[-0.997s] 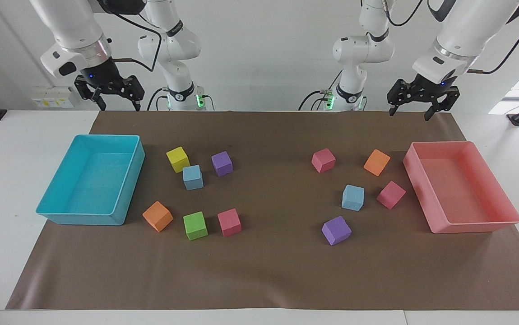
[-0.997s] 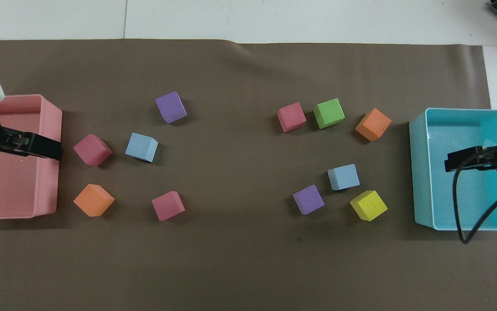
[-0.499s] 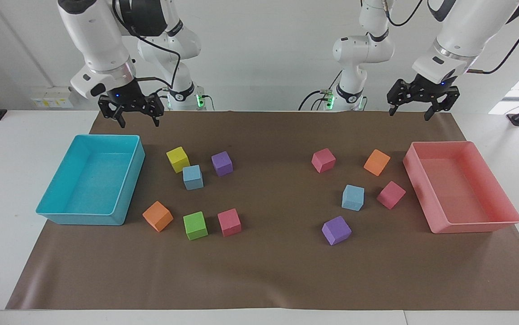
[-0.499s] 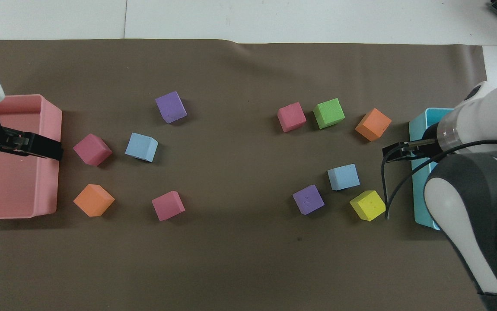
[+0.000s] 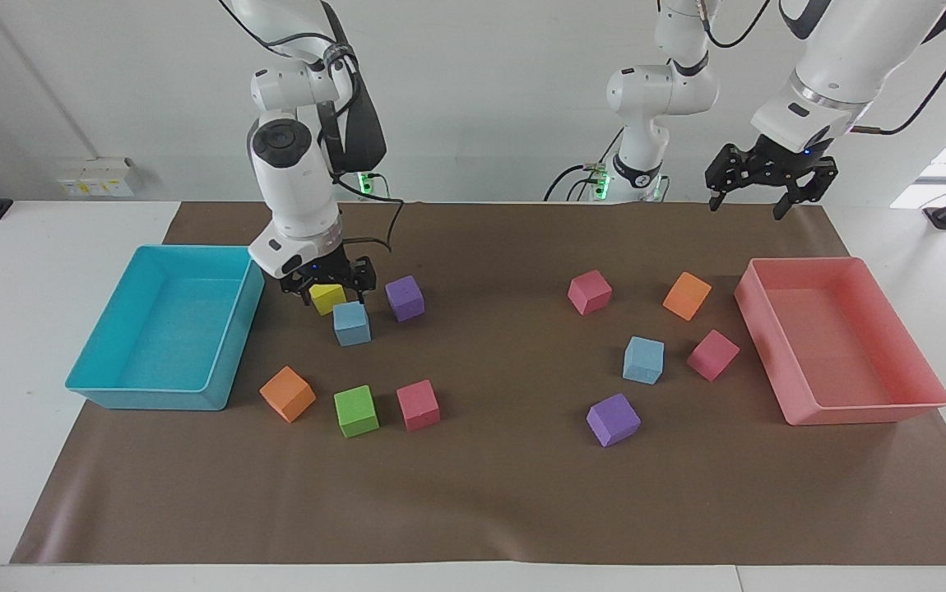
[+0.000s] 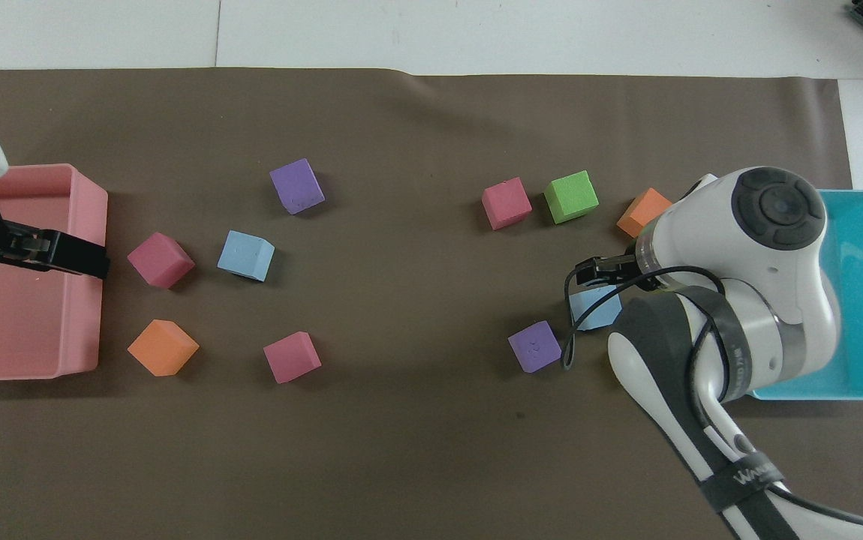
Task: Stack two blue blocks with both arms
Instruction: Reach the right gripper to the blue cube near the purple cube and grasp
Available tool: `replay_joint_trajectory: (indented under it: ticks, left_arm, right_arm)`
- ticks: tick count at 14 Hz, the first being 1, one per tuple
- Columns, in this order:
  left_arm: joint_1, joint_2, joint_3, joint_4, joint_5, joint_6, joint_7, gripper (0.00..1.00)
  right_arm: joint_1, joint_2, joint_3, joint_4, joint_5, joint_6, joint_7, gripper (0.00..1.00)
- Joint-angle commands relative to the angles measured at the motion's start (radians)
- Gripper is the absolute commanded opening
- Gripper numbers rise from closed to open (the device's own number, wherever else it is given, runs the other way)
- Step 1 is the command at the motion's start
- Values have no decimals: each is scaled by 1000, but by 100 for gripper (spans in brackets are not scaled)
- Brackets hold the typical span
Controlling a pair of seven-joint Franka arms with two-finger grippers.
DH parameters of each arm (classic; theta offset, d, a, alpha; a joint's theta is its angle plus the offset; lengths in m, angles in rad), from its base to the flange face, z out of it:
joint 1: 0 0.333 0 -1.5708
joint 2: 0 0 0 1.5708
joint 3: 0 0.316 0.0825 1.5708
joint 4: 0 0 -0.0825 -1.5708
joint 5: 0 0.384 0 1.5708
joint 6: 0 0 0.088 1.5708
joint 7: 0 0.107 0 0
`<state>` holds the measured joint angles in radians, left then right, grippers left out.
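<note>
The facing view shows the yellow block (image 5: 326, 298) between the open fingers of the right gripper (image 5: 328, 285), which is still well above the table, with nothing in its grip; from overhead that block is hidden under the arm. One blue block (image 5: 352, 323) sits just beside the yellow one, farther from the robots, and overhead most of it (image 6: 593, 309) shows below the gripper. The other blue block (image 5: 644, 360) lies toward the left arm's end of the table, next to a pink block (image 5: 712, 355).

The left gripper (image 5: 761, 182) waits up in the air above the robots' edge of the brown mat (image 5: 506, 493), near the pink tray (image 5: 868, 411); its fingers are spread and empty. Overhead it covers part of that tray (image 6: 79, 360).

Counting: two blue blocks, two purple ones (image 5: 405, 298) (image 5: 613, 419), two orange (image 5: 287, 394) (image 5: 687, 295), three pink, one green (image 5: 356, 410), one yellow. Two trays, the pink one and a turquoise one (image 5: 144, 399), one at each end of the mat.
</note>
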<state>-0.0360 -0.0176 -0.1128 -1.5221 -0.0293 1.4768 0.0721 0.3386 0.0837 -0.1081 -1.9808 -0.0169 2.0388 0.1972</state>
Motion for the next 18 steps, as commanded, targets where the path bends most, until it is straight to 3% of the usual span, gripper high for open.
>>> replay_joint_trajectory:
  ticks: [1,8,16,17,18]
  left_arm:
    - [-9,-18,5,-12,9,3,5,100]
    - [-9,-18,5,-12,9,5,5,100]
    - [-9,-18,5,-12,11,7,5,100]
    - [-9,-18,5,-12,11,7,5,100]
    - [-9,-18,5,-12,9,7,5,100]
  right_arm:
    - [14,7,-2,-39,18,29,19,100]
    - [-1,13,-4,-219,18,256,2,100]
    - [-6,27,-2,-282,18,313,-56,100]
    - [-6,27,-4,-285,18,325,-56,97]
    - [-9,27,-2,-296,18,333,-56,62]
